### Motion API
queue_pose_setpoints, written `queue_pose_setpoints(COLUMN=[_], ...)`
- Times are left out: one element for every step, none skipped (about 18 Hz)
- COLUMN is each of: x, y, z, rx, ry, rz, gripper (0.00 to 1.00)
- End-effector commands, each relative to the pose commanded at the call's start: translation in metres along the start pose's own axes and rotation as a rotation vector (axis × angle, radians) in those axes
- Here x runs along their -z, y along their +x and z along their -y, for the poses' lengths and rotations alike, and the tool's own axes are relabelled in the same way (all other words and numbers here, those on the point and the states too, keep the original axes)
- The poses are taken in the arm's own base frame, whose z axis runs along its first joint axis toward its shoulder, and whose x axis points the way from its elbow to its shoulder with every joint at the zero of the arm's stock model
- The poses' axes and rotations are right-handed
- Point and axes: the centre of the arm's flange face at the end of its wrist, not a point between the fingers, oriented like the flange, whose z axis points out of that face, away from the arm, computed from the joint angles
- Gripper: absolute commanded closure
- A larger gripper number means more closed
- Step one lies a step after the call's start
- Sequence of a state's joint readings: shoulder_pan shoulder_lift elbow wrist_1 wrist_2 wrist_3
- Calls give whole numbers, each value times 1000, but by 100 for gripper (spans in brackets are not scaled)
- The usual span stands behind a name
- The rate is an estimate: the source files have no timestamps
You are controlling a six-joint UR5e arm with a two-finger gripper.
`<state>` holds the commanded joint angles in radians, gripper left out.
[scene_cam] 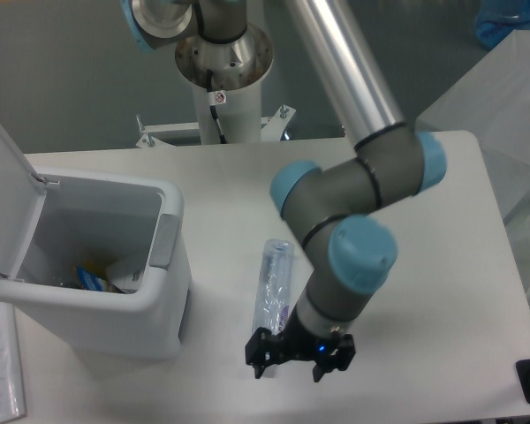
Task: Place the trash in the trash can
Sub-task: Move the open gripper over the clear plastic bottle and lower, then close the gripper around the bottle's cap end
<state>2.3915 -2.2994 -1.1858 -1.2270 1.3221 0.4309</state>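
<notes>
Camera view: we see the gripper [291, 365] low near the tabletop's [424, 230] front edge, fingers apart, empty, at the bottle's [273, 284] near end. Bottle lies flat mid-table, just right of the trash can [115, 314], lid open, scraps inside at the left edge.

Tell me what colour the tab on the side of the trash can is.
Grey, on the white trash can; the tab shows in the fixed camera view.

no readable text, bottle [275, 284] label too blurred to read
</notes>
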Motion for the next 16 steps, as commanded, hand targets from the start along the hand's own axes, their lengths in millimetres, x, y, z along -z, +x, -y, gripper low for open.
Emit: queue_pose_setpoints(x=[-9,-16,-24,-32,-39,-46,-49,-52,-53,-57,-59,-60,-61,-62,-63,-62], y=[1,-1,0,5,3,0,-1,1,2,1,1,0,1,1,0,0], z=[-1,-2,-2,-1,-2,-2,-3,-2,-2,-2,-2,-2,-2,-3,-3,-2], rx=[-2,-3,-7,-16,-16,-15,-17,-21,-23,-22,-23,-23,-25,-25,-23,-24], ry=[-31,-54,-72,-86,-101,-115,-121,-126,-126,-131,-133,-139,-143,-144,-143,-141], rz=[11,29,41,49,58,70,79,85,85,83,84,90,95,96,96,97], gripper=[0,0,0,0,0,0,0,1,2,4,10,16,24,31,37,45])
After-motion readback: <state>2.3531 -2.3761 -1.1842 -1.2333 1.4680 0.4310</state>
